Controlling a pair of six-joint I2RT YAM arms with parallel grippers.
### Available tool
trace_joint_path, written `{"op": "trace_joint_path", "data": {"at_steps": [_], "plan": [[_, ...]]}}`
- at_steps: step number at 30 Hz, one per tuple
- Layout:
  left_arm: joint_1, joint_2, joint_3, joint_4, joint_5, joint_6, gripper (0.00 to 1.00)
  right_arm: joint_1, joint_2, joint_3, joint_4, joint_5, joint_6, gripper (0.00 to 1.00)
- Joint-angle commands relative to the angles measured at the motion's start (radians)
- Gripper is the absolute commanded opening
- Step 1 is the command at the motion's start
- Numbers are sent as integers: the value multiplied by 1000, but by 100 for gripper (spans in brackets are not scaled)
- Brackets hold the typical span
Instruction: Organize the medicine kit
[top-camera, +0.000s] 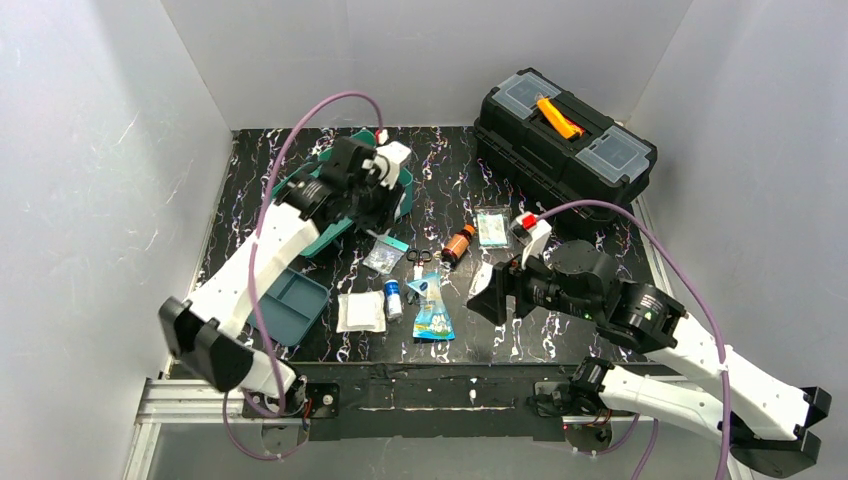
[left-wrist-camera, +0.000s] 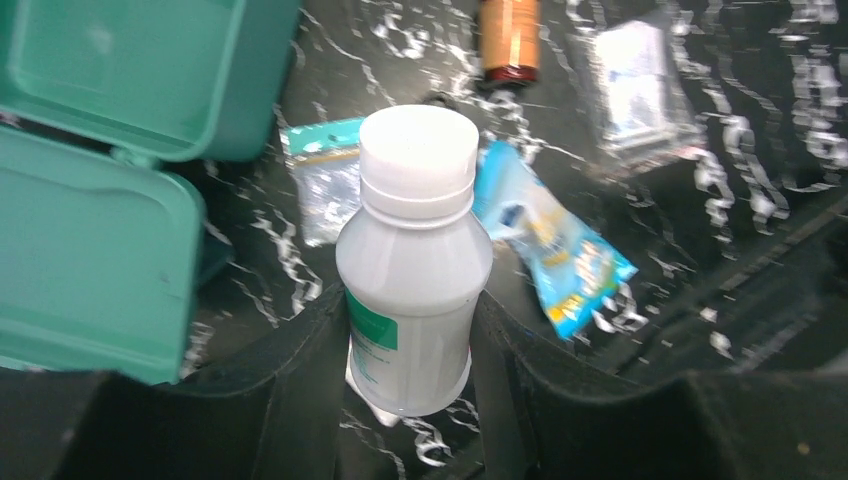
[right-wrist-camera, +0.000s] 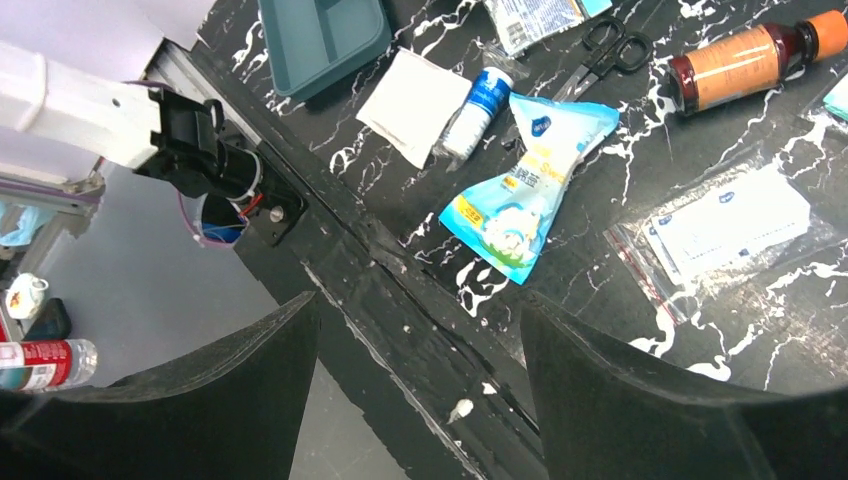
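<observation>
Black fingers (left-wrist-camera: 290, 400) of the left gripper (left-wrist-camera: 410, 340) pinch a white bottle (left-wrist-camera: 415, 250) by its lower body, just beside the teal medicine kit (left-wrist-camera: 90, 260), whose two halves lie open. The right gripper (right-wrist-camera: 420, 360) hangs spread and empty over the near edge of the table (top-camera: 460, 190), close to a blue packet (right-wrist-camera: 525, 185), a blue-capped vial (right-wrist-camera: 478, 100), a gauze pad (right-wrist-camera: 415, 90) and scissors (right-wrist-camera: 610, 50). The dark teal inner tray (top-camera: 290, 305) lies apart from the kit, beside the left arm.

Tray (top-camera: 292, 305) left of gauze (top-camera: 360, 312), toolbox (top-camera: 565, 135) behind.
</observation>
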Motion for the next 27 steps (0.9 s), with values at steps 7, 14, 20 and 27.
{"op": "trace_joint_path", "data": {"at_steps": [7, 14, 20, 27], "plan": [[78, 340, 308, 36, -231, 258, 0, 1, -85, -84, 22, -5, -45, 80], [135, 468, 347, 100, -228, 294, 0, 1, -118, -113, 37, -39, -66, 79], [154, 579, 405, 125, -204, 331, 0, 1, -131, -141, 54, -62, -68, 79], [159, 660, 448, 115, -132, 374, 0, 1, -133, -162, 48, -70, -65, 79]]}}
